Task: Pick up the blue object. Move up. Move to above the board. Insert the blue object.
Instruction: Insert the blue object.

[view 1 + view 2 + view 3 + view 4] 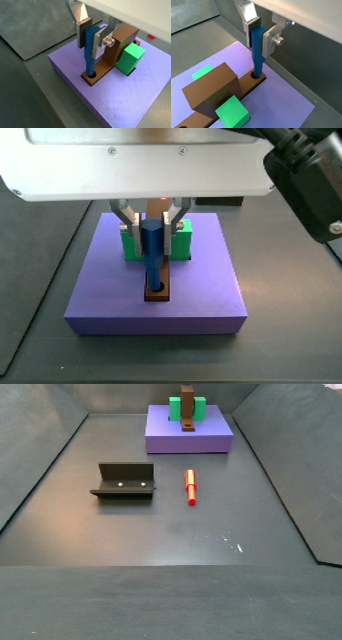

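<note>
The blue object [90,55] stands upright between the silver fingers of my gripper [91,41], which is shut on its upper half. Its lower end hovers just over the round hole at the end of the brown board [100,65]. In a wrist view the blue object [258,52] hovers over the hole in the board [241,90] the same way. In a side view my gripper [156,231] hangs over the board [158,291] with the blue object [156,258] pointing straight down at it. My gripper does not show in a side view where the board [189,422] is small and far.
The board lies on a purple slab [127,95], between green blocks [132,57] [232,111]. On the grey floor lie a thin red stick [191,486] and the fixture [123,481]. Sloped grey walls ring the floor.
</note>
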Robot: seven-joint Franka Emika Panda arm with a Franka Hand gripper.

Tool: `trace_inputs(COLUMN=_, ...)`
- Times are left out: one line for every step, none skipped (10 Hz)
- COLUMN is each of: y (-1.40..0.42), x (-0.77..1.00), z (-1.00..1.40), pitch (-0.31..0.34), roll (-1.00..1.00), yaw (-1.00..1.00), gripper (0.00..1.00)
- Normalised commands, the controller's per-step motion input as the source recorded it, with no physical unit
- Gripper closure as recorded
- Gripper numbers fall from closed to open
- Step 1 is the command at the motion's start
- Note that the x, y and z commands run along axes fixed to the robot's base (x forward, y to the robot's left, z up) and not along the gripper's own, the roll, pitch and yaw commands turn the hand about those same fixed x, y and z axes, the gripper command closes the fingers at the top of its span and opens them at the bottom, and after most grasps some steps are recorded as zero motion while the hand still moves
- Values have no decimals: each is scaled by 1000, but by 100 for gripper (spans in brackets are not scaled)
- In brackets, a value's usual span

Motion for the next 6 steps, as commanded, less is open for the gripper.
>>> trace_inputs(y=0, x=80, z=-169, pitch=0, roll=21, yaw=69, gripper=100)
trace_inputs(y=0, x=123, z=-137, pitch=0, roll=9, yaw=71, gripper=100)
trace_inputs(y=0, x=180, z=-120, pitch=0, roll=13, yaw=91, gripper=100)
trace_inputs(y=0, x=89, z=-186, pitch=0, roll=80, yaw=74, gripper=100)
trace_inputs(y=0, x=0, z=-229, pitch=0, roll=103, yaw=69, gripper=100)
trace_inputs(y=0, x=0, z=-231, pitch=0, roll=103, yaw=83, gripper=100)
